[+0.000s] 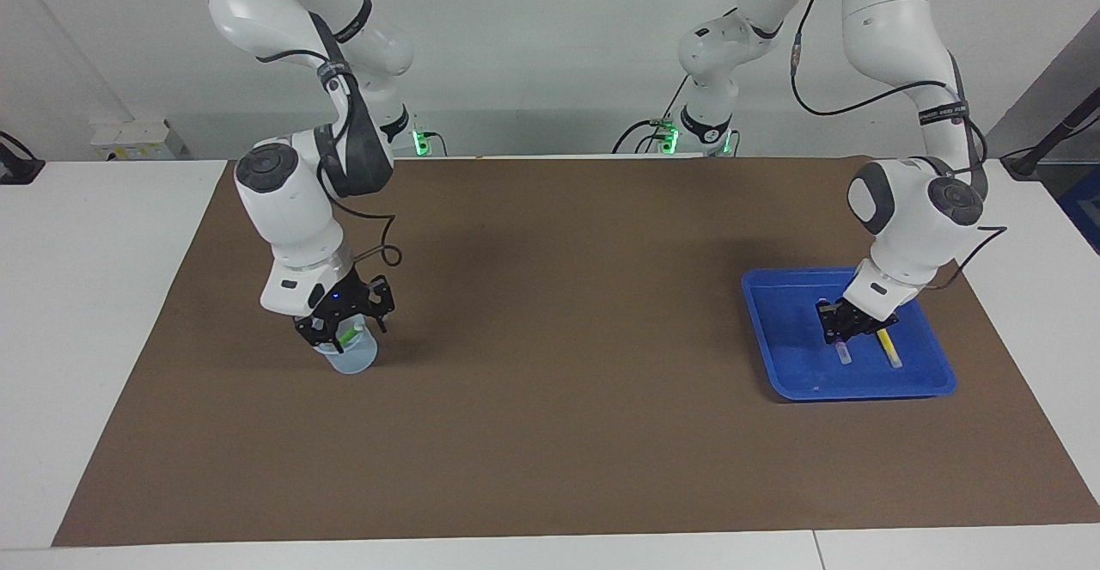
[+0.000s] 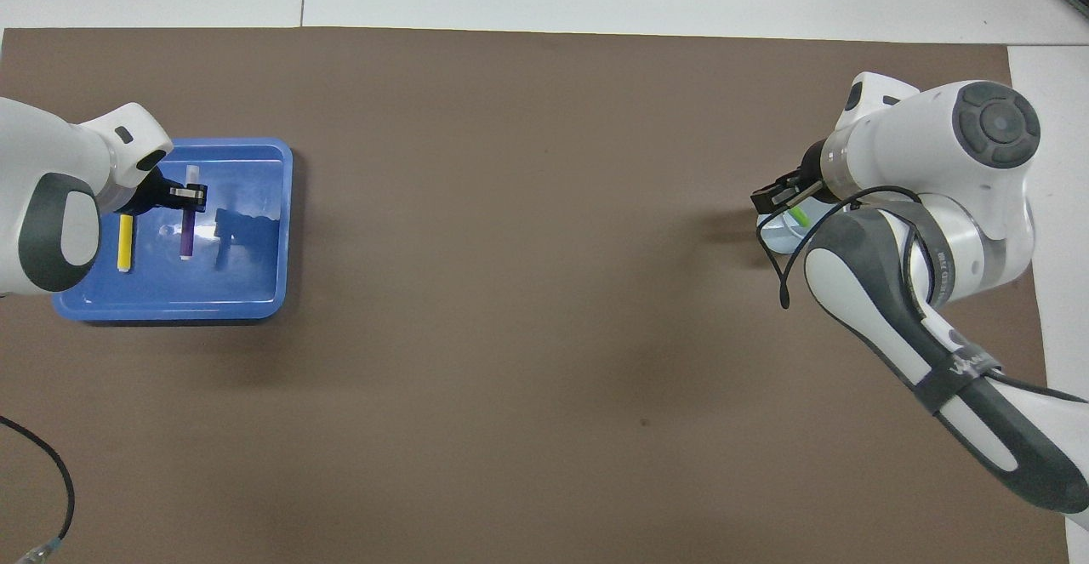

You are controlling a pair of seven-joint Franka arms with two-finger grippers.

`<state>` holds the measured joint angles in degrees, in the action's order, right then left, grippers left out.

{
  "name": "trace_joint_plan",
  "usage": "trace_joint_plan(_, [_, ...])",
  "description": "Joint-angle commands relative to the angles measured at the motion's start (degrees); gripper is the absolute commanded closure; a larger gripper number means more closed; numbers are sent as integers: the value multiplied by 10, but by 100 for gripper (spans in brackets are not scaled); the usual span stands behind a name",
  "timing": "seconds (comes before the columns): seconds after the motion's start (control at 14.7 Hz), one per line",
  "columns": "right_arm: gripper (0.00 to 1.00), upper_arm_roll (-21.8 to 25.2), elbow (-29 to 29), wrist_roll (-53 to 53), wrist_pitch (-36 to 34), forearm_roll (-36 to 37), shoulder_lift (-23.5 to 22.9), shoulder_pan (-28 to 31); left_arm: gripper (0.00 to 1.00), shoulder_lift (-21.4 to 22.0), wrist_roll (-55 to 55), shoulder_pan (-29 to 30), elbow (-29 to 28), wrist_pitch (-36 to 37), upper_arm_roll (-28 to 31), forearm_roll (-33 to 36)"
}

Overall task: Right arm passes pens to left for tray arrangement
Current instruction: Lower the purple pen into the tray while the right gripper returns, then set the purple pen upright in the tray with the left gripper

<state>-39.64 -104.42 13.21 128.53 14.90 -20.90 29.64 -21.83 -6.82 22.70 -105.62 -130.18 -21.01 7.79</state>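
One pen point(image 2: 125, 242) in tray point(image 2: 255, 292), one in left gripper; one green pen point(image 1: 350, 336) in cup point(image 1: 354, 357).

Yellow pen point(image 2: 125, 242) flat in blue tray point(image 2: 255, 292), purple pen in left gripper; green pen point(image 1: 349, 337) in cup.

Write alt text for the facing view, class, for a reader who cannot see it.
The left end effector is down in the blue tray at the purple pen, beside the yellow pen lying there. At the right arm's end of the brown mat, the right end effector is at the cup holding the green pen.
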Motion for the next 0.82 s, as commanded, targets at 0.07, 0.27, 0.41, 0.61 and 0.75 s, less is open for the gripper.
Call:
trace_joint_plan(0.07, [38, -7, -11, 7, 16, 16, -2, 9, 100, -6, -3, 4, 4, 1, -4, 12])
trace_joint_plan(0.27, [45, -7, -13, 12, 16, 17, -2, 17, 100, -4, -3, 6, -3, 2, -4, 12])
trace_joint_plan(0.41, [54, -7, -13, 15, 16, 19, -2, 17, 100, -2, -4, 9, -10, 1, -4, 12])
trace_joint_plan(0.61, [67, -7, -13, 29, 16, 19, -2, 18, 100, -3, -2, 8, -10, -3, -4, 12])
trace_joint_plan(0.75, [67, -7, -13, 29, 16, 18, -2, 18, 100, -3, -1, 5, -10, -3, -4, 12])
